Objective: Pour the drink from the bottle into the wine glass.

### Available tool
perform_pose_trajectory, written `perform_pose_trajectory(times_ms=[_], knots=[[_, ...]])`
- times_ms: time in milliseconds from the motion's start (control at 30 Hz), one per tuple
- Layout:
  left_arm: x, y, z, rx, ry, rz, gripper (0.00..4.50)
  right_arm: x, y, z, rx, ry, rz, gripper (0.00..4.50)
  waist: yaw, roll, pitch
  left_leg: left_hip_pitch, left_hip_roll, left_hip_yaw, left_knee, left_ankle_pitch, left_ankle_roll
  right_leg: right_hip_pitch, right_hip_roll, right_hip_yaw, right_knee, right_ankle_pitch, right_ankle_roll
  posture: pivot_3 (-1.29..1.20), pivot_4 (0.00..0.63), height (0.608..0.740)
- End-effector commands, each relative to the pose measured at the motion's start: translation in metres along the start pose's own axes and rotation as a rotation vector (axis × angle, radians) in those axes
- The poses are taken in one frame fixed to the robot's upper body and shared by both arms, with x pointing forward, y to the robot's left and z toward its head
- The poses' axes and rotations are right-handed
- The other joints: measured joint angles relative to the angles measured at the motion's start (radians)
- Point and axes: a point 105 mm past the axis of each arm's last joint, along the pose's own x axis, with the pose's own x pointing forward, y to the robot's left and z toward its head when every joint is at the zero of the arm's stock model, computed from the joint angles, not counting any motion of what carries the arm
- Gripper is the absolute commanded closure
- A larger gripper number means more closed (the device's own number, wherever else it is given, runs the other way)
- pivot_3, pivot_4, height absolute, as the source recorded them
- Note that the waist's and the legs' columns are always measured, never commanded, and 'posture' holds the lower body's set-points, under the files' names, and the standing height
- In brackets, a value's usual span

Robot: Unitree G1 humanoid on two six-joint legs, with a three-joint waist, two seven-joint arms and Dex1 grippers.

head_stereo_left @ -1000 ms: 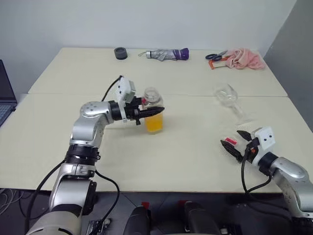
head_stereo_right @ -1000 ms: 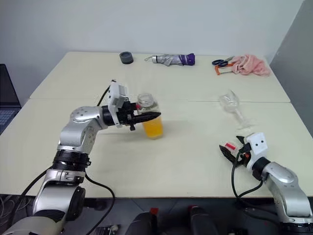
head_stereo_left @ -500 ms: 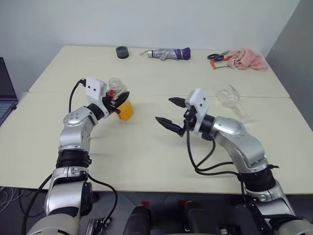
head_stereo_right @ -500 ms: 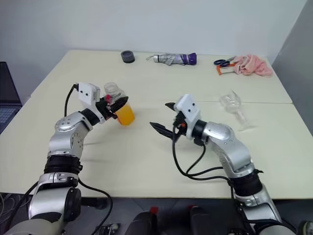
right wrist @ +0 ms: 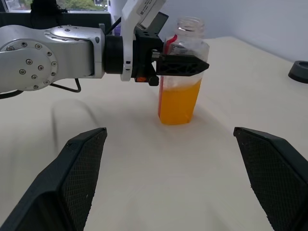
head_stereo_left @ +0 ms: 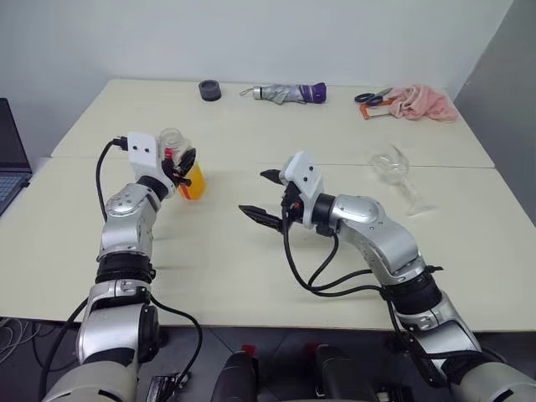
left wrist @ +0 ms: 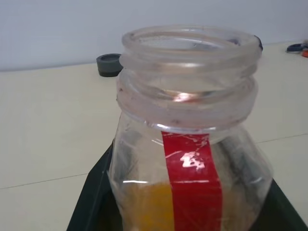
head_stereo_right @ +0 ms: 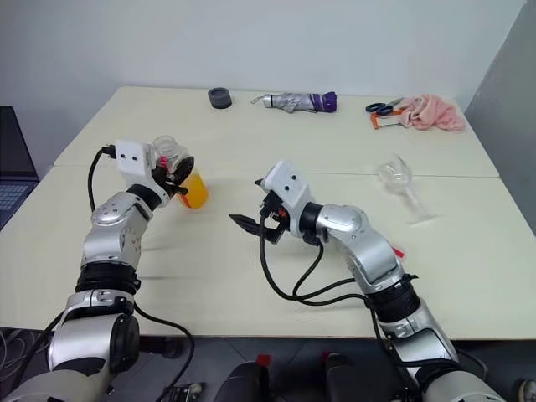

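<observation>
The bottle stands uncapped on the left part of the table, with a red strip down its side. The orange drink fills its lower half. My left gripper reaches in from the left and is shut on the bottle's upper body, one black finger across its front. My right gripper hovers over the table's middle, open and empty, facing the bottle a short way off. The wine glass is empty at the right, far from both grippers; its stem slants in the view.
Along the far edge lie a dark round cap, a folded umbrella, scissors and a pink cloth. A laptop sits past the table's left side. A seam joins two tabletops.
My left gripper has carried the bottle from the middle to the left. My right arm has swung from the right front edge up to the middle, its open jaws now facing the bottle.
</observation>
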Motion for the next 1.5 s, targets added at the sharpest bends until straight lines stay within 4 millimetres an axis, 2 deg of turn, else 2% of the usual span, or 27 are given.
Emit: perform_pose_trajectory(times_ms=[33, 167, 567, 800, 1000, 1167, 1300, 1367, 1433, 1500], knots=[[-0.002, 0.003, 0.000, 0.006, -0.005, 0.009, 1.18, 0.000, 0.003, 0.010, -0.030, -0.026, 0.017, 0.00, 0.000, 0.000, 0.000, 0.000, 0.000, 0.000, 0.000, 0.000, 0.000, 0.000, 0.000, 0.000, 0.000, 0.000, 0.000, 0.00, 0.150, 0.740], [-0.003, 0.000, -0.003, 0.015, 0.000, 0.004, 0.01, -0.001, 0.004, 0.010, -0.030, -0.024, 0.019, 0.00, 0.001, 0.000, 0.000, -0.001, 0.000, -0.001, 0.000, 0.000, 0.000, 0.000, 0.000, -0.001, -0.001, 0.000, 0.000, 0.00, 0.150, 0.740], [-0.012, -0.010, -0.019, 0.079, 0.015, 0.005, 0.01, -0.008, 0.008, 0.001, -0.047, 0.012, 0.038, 0.00, 0.001, 0.000, 0.000, -0.001, 0.000, 0.000, 0.000, 0.000, 0.000, 0.000, -0.001, 0.000, -0.002, 0.000, 0.000, 0.00, 0.150, 0.740], [-0.024, -0.011, -0.031, 0.102, 0.020, 0.047, 0.01, -0.017, 0.008, -0.010, -0.038, 0.043, 0.021, 0.00, 0.002, 0.000, 0.000, -0.001, 0.001, -0.001, -0.001, 0.000, 0.000, 0.000, -0.002, 0.000, -0.002, 0.000, 0.000, 0.00, 0.150, 0.740], [-0.047, -0.003, -0.038, 0.141, 0.026, 0.134, 0.01, -0.036, 0.012, -0.025, -0.014, 0.084, -0.005, 0.00, 0.001, 0.000, 0.000, -0.002, 0.001, -0.001, -0.001, 0.000, 0.000, 0.000, -0.003, 0.000, -0.003, 0.000, 0.000, 0.00, 0.150, 0.740], [-0.073, -0.011, -0.040, 0.120, 0.000, 0.140, 0.01, -0.048, 0.012, -0.030, 0.015, 0.101, -0.046, 0.00, 0.002, 0.000, 0.000, -0.001, 0.003, -0.001, -0.001, 0.000, 0.000, 0.001, -0.003, 0.001, -0.003, 0.000, 0.000, 0.00, 0.150, 0.740], [-0.102, -0.030, -0.052, 0.079, 0.018, 0.128, 0.01, -0.069, 0.005, -0.033, 0.036, 0.121, -0.123, 0.00, 0.003, 0.000, 0.000, -0.001, 0.002, -0.002, -0.001, 0.000, 0.000, 0.002, -0.003, 0.000, -0.003, 0.000, 0.000, 0.00, 0.150, 0.740], [-0.107, -0.039, -0.051, 0.072, 0.013, 0.104, 0.01, -0.074, 0.002, -0.032, 0.046, 0.122, -0.149, 0.00, 0.003, 0.000, 0.000, -0.001, 0.002, -0.001, -0.001, 0.000, 0.000, 0.002, -0.004, 0.001, -0.004, 0.000, 0.000, 0.00, 0.150, 0.740], [-0.106, -0.098, -0.033, 0.043, -0.051, -0.222, 0.01, -0.090, -0.015, -0.026, 0.048, 0.133, -0.228, 0.00, 0.004, 0.000, 0.000, -0.001, 0.002, -0.002, -0.001, 0.000, 0.000, 0.002, -0.004, 0.001, -0.003, 0.000, 0.000, 0.00, 0.150, 0.740], [-0.110, -0.133, -0.022, 0.051, -0.069, -0.448, 0.01, -0.104, -0.034, -0.020, 0.033, 0.162, -0.315, 0.00, 0.010, 0.000, 0.000, -0.001, 0.000, -0.003, -0.001, 0.000, 0.000, 0.003, -0.001, 0.000, -0.003, 0.000, 0.000, 0.00, 0.150, 0.740]])
